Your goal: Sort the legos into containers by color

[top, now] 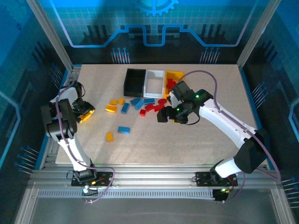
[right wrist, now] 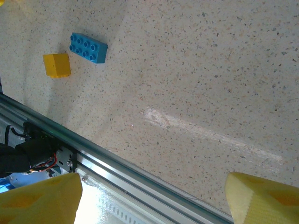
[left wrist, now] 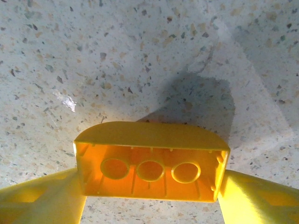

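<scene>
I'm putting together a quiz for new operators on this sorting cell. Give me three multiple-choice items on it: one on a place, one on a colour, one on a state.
1. Which bin stands in the middle of the row of three?
A black; B white; C yellow-orange.
2. What colour is whatever sits between the left gripper's fingers?
A red; B blue; C yellow.
3. How is the right gripper?
A open, nothing between its fingers; B shut on a blue brick; C shut on a red brick.

Answers:
1 B: the white bin has the black bin on one side and the yellow-orange bin on the other.
2 C: the left wrist view shows a yellow brick between the fingers, hollow underside toward the camera.
3 A: the right wrist view shows the fingers wide apart over bare table.
</scene>
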You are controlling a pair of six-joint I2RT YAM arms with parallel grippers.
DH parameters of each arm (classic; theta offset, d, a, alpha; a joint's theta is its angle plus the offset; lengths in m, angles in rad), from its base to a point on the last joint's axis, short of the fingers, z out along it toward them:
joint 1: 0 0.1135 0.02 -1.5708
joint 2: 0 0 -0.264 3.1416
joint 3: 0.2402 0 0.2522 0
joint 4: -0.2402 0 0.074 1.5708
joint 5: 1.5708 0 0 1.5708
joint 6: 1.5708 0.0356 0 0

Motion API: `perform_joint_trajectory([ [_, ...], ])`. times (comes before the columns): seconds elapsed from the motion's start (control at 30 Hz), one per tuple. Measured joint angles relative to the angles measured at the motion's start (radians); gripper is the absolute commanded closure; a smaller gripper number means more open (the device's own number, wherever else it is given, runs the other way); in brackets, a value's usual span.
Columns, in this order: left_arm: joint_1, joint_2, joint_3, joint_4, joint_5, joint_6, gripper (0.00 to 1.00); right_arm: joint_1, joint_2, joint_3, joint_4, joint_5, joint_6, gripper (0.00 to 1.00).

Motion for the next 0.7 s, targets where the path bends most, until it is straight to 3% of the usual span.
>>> perform_joint_trajectory([
  [0.37,-0.014,-0.068,-0.037,0.020,0.055,-0.003,0.33,0.000,0.000,0.000,0.001,0.000,-0.001,0.19],
  [0.7,-0.131,-0.116,-0.024,0.009,0.079,-0.022,0.34,-0.003,-0.008,-0.013,0.006,0.000,-0.017,0.19],
])
